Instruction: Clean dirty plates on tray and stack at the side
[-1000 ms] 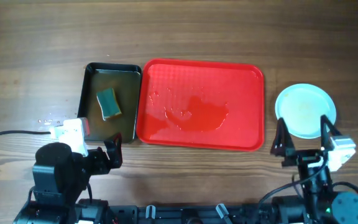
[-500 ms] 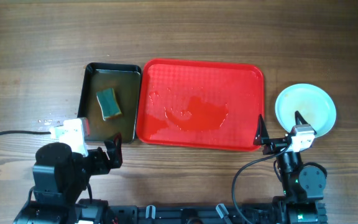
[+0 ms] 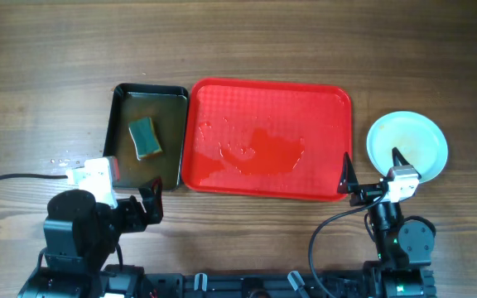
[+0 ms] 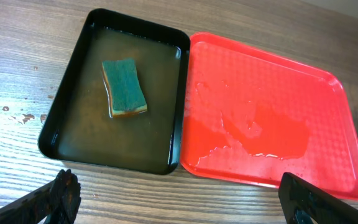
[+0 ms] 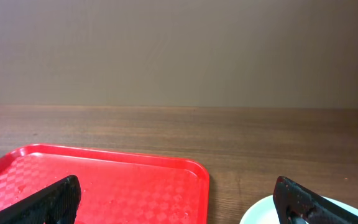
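The tray [image 3: 321,108] is bare and wet, so washing looks done. Left of it sits the pan [image 3: 122,141]. Right of it sit the plates [image 3: 407,147], likely stacked. The left claw [image 4: 179,202] and right claw [image 5: 176,202] hang before it, wide open, empty. The sponge [image 3: 145,137] soaks in the pan.

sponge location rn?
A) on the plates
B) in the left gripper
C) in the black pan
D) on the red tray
C: the green sponge lies flat in the murky water of the black pan, which sits just left of the red tray. The tray holds only a wet puddle.
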Robot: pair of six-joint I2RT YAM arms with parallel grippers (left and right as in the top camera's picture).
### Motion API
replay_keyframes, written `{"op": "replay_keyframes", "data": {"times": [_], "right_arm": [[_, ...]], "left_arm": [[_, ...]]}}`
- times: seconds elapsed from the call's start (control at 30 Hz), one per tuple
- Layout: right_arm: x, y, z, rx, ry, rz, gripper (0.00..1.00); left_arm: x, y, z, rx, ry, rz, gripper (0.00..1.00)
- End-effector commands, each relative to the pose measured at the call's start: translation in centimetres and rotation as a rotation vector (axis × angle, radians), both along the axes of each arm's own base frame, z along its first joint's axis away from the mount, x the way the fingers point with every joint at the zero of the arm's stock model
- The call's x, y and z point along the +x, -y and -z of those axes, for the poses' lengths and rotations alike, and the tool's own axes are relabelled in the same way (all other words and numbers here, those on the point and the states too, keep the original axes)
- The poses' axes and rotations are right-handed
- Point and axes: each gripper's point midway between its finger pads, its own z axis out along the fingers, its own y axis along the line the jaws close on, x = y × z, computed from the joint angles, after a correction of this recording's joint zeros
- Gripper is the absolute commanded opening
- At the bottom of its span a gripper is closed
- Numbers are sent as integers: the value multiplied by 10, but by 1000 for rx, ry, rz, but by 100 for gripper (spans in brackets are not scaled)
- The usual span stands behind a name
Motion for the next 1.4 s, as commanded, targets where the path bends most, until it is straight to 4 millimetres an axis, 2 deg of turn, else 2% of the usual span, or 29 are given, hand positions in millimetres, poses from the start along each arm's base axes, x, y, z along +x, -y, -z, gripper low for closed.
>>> {"op": "replay_keyframes", "data": {"times": [0.0,0.13,0.27,0.33,0.47,0.57,0.67,0.73,0.8,1.37], "right_arm": [[-1,-1,-3,3,11,-9,100],[0,-1,-2,3,9,-9,100],[0,-1,-2,3,9,-9,100],[0,-1,-2,3,9,-9,100],[0,-1,-2,3,9,-9,100],[0,-1,-2,3,9,-9,100],[0,-1,-2,3,9,-9,100],[0,-1,-2,3,9,-9,100],[0,-1,-2,3,9,-9,100],[0,-1,-2,3,9,-9,100]], "left_arm": [[-1,2,0,-2,4,14,100],[-2,-1,0,19,13,10,100],[4,-7,8,11,114,-29,100],[15,-7,25,-6,231,-38,100],[40,-5,38,-84,481,-64,100],[52,-4,29,-121,655,-68,100],[55,-8,3,-80,843,-71,100],[56,-6,16,-33,800,-46,100],[57,-5,58,-19,629,-35,100],[57,-4,59,-21,626,-30,100]]}}
